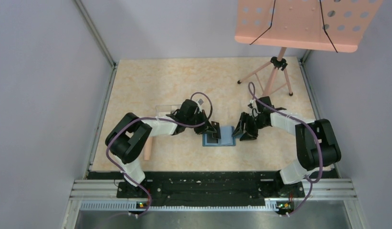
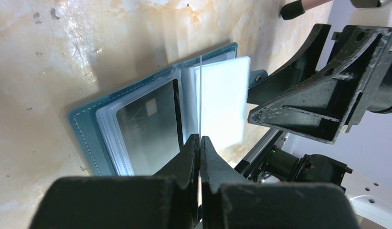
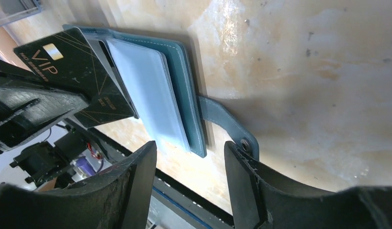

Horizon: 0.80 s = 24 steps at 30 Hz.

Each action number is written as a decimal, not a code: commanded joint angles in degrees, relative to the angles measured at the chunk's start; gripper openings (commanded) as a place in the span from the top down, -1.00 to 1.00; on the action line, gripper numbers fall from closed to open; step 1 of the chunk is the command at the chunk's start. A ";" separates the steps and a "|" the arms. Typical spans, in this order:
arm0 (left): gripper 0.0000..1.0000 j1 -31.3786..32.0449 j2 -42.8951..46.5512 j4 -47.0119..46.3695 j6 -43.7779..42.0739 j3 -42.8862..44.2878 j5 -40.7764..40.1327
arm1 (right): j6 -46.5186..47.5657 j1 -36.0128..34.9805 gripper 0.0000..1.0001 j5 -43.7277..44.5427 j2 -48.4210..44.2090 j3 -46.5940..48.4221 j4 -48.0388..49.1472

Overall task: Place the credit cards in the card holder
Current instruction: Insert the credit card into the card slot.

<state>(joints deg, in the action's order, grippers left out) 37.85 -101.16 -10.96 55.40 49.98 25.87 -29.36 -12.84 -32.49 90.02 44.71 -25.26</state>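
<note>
The teal-blue card holder (image 1: pixel 221 138) lies open on the table between both arms. My left gripper (image 2: pixel 200 138) is shut on a black credit card (image 2: pixel 201 95), which shows edge-on in the left wrist view and stands upright over the holder's middle fold. In the right wrist view the same card (image 3: pixel 65 62) shows its face with gold "VIP" lettering. Another black card (image 2: pixel 151 124) sits in a clear sleeve on the holder's left side. My right gripper (image 3: pixel 190 145) is open and holds nothing. It hovers by the holder's right edge (image 3: pixel 191 95), close to the snap strap (image 3: pixel 227 124).
A clear plastic box (image 1: pixel 165 109) stands behind the left gripper. A pale cylinder (image 1: pixel 147 150) lies by the left arm's elbow. A pink music stand (image 1: pixel 299 24) on a tripod (image 1: pixel 275 71) fills the back right. Walls close in the table.
</note>
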 commanded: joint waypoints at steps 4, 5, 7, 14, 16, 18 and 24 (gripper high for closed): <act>1.00 0.39 -0.39 -0.55 -0.16 -0.10 -0.88 | -1.35 1.63 -0.11 3.24 -5.43 -0.25 0.40; 1.00 0.39 -0.57 -0.46 -0.20 0.05 -0.75 | -1.40 1.77 -0.11 3.68 -5.91 -0.16 0.33; 1.00 0.44 -0.85 -0.27 -0.20 0.24 -0.59 | -1.40 1.98 -0.16 4.36 -7.03 -0.14 0.62; 1.00 0.48 -1.30 2.04 -1.09 1.03 -1.03 | -1.32 2.08 -0.17 -0.45 -4.27 -1.46 3.54; 1.00 0.50 -1.84 0.69 -0.77 1.00 -0.10 | -1.46 2.05 -0.17 -1.44 -3.41 -2.01 4.37; 1.00 0.48 -2.44 0.18 -0.60 1.31 0.54 | -1.40 2.08 -0.16 -2.22 -2.72 -2.44 4.95; 1.00 0.77 -2.79 0.21 -0.75 1.97 0.86 | -2.12 2.11 0.00 -4.50 -0.87 -3.83 7.30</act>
<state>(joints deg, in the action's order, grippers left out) 38.04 -102.80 -9.28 55.18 50.37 25.96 -30.72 -11.33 -34.37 88.20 41.65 -21.39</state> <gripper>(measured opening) 0.013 0.534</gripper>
